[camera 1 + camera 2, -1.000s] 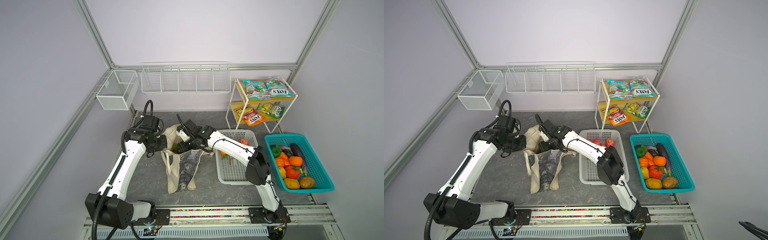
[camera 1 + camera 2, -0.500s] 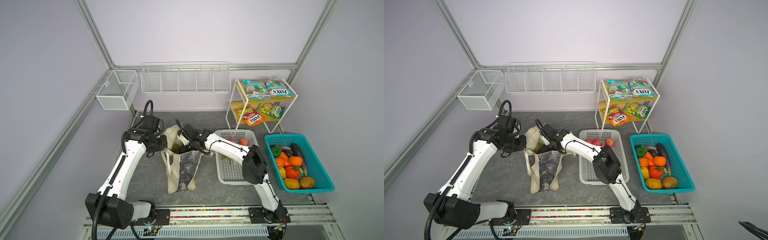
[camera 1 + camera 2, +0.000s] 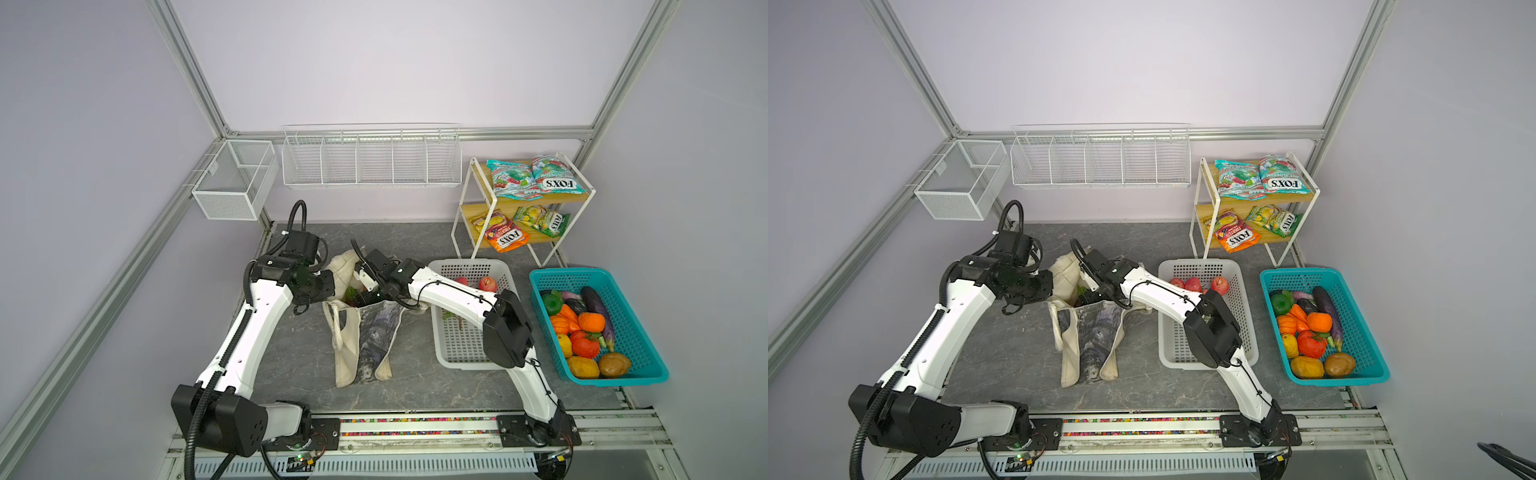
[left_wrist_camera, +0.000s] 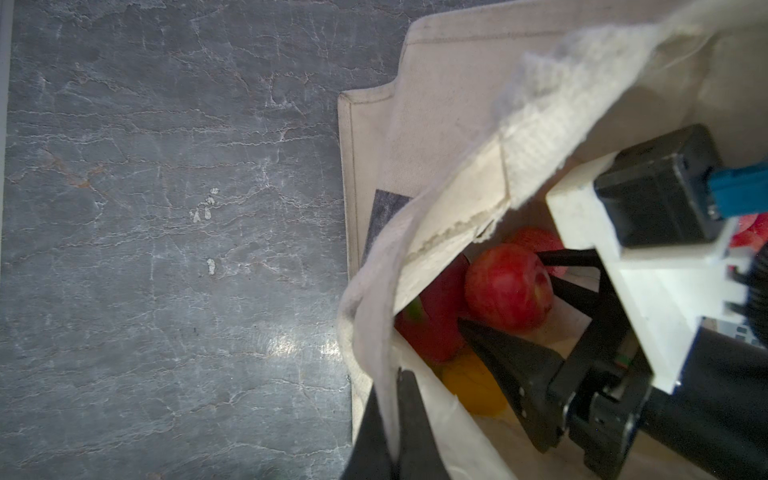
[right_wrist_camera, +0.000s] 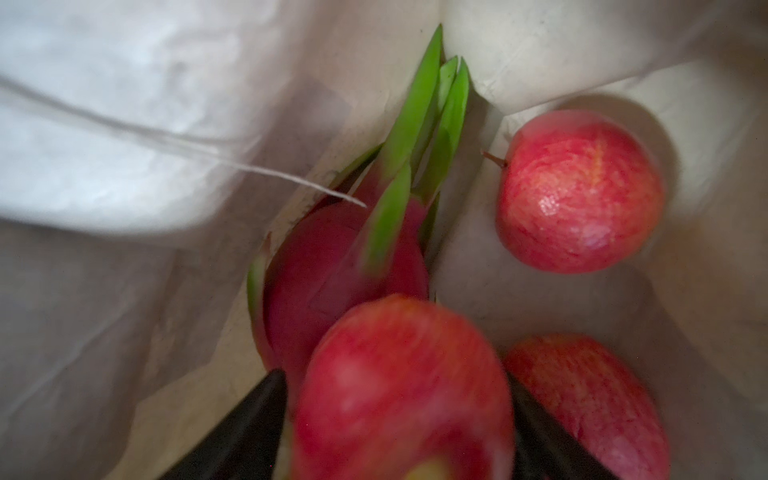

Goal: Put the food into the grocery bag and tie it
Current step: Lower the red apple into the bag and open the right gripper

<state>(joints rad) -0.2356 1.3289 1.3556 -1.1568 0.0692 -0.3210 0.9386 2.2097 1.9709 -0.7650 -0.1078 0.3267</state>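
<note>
The left claw (image 4: 390, 388) is clenched on the rim of the bag (image 4: 453, 137), whose mouth is held open. The right claw (image 5: 395, 376) is inside, walls close around. One apple (image 5: 403, 399) is between its jaws; grip cannot be told. Counted beyond it: two apples (image 5: 579, 191) (image 5: 590, 407), one dragon fruit (image 5: 332, 266).

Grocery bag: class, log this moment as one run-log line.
left gripper: shut on grocery bag rim | right gripper: open, jaws around apple inside bag | in bag: dragon fruit, more apples
</note>
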